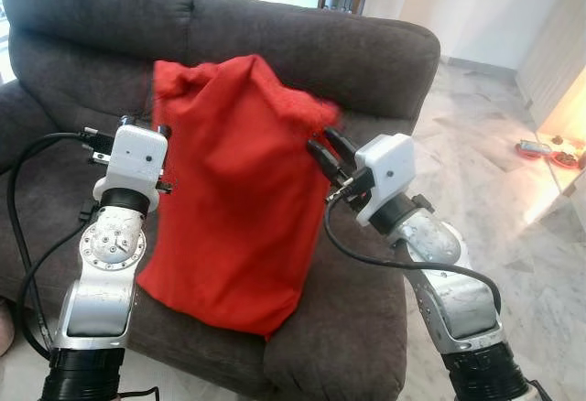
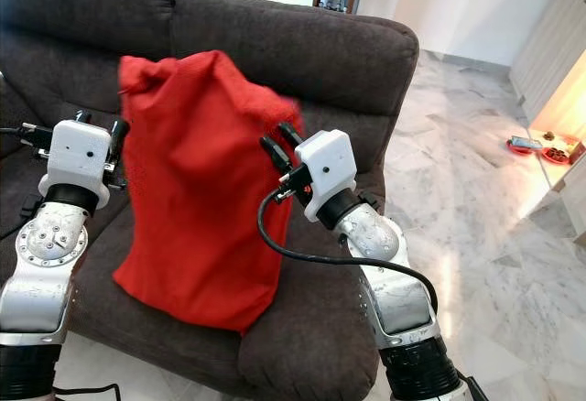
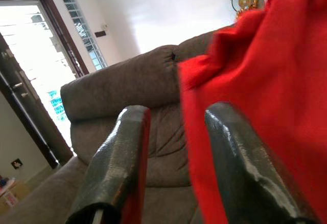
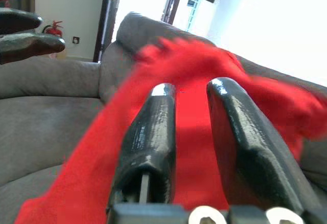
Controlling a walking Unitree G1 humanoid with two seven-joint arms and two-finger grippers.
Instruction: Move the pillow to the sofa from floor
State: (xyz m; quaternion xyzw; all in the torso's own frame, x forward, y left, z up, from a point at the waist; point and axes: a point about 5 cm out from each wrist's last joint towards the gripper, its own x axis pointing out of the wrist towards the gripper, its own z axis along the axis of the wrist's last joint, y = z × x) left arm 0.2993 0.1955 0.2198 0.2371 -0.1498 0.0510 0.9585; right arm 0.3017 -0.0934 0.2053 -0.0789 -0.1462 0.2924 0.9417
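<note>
So on the left you've got the left gripper (image 1: 157,132) sitting right at the edge of the big red fabric pillow (image 1: 233,190), jaws apart. From its wrist view the red cloth runs between the two black fingers (image 3: 115,168), but they aren't pinching it as far as I can tell. The pillow is in the middle, upright and leaning back against the dark grey upholstered sofa (image 1: 366,53), with its bottom corner down on the seat cushion near the front edge. It looks blurry at the top, so probably not settled.

On the right, the right gripper (image 1: 328,152) is by the pillow's upper right corner, jaws parted a little with nothing clamped.

My take: the pillow's basically on the sofa, so this is the let-go step. I'd pull both arms straight out sideways, slowly, so no finger snags the cloth and drags it off the front.
</note>
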